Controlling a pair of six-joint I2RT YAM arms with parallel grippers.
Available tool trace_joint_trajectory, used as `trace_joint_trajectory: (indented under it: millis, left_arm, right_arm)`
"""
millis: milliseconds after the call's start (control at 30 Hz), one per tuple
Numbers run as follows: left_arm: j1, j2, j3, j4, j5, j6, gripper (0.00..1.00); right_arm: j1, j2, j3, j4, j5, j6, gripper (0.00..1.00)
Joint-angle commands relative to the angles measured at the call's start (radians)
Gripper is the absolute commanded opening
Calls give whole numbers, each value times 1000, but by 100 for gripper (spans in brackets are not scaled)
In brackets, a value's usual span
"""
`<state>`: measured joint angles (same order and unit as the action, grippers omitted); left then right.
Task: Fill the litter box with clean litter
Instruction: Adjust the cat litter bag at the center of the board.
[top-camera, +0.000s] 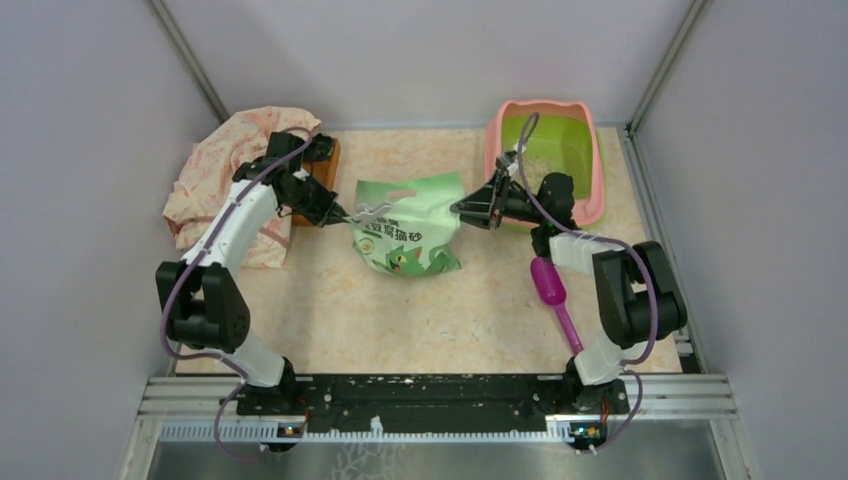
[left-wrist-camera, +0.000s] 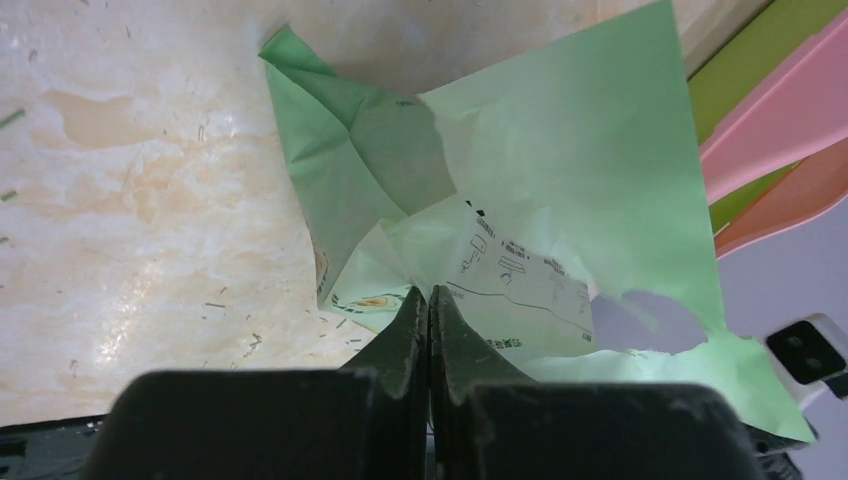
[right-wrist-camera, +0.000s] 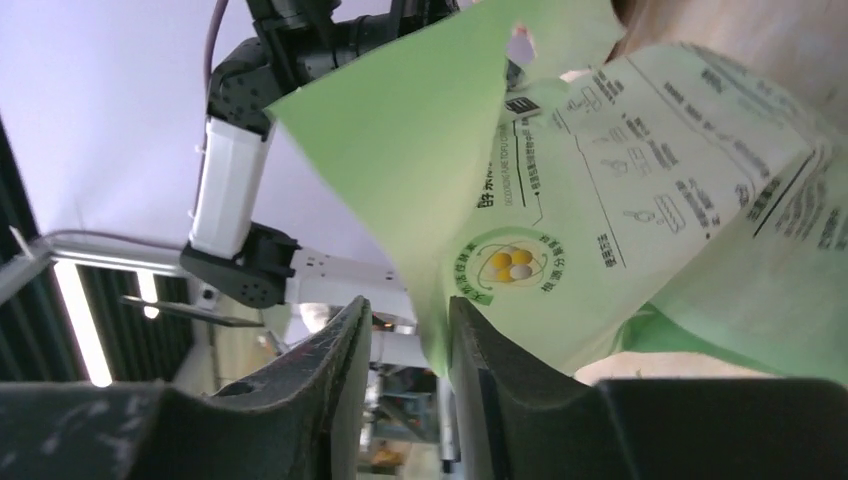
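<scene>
The left gripper (left-wrist-camera: 430, 300) is pinching the upper left corner of the light green bag (top-camera: 405, 240), its jaws pressed together on the thin, creased sheet with no gap showing. The right gripper (right-wrist-camera: 410, 325) is meeting the bag's opposite top corner. Its jaws are standing a narrow gap apart, and the stiff folded flap is lying against one finger with daylight beside the other, so I judge it is not clamping yet.

Holding the two top corners looks meant to pull the bag's top apart, so it tears open.

The bag is sitting at the middle of the counter (top-camera: 330, 310), nearer the far edge. It is slumping like a soft pouch, glossy and printed with a round emblem and small instruction drawings.

The litter box (top-camera: 545, 104) is waiting in the far right corner, just beyond the right gripper. It is a rigid moulded tray with a smooth pink rim around a lime-green basin. The clean litter is not clearly showing (presumably it is inside the bag). Pale specks in the basin are too small to call.

A purple scoop (top-camera: 550, 285) is lying near the right edge, and a crumpled floral cloth (top-camera: 225, 165) is bunching in the far left corner.
</scene>
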<state>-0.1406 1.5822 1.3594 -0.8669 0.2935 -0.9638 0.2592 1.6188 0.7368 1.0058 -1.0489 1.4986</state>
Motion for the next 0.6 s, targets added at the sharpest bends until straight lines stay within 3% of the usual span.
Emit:
trace_joint_trajectory:
  millis: [0,67,167,300,433,567]
  left_arm:
    - [39,53,131,28,-18,95,0]
    - [45,76,167,17,-9,115,0]
    - [51,97,186,19,11,129,0]
    - [52,121,206,19,46,145,0]
    - [52,120,194,21,51,164,0]
    - [52,119,181,20,71,175,0]
  right_arm:
    - [-27,-82,205,-427,-82,-453,39]
    - [-20,-144,361,-926,42,-882,44]
    - [44,-206,512,-1263,241,-1261,49]
    - [136,-339,480,-1207,369,-1456,58]
    - [217,-365,461,-1138,374,-1613,71]
    - [220,-292,564,-1216,270,-1707,71]
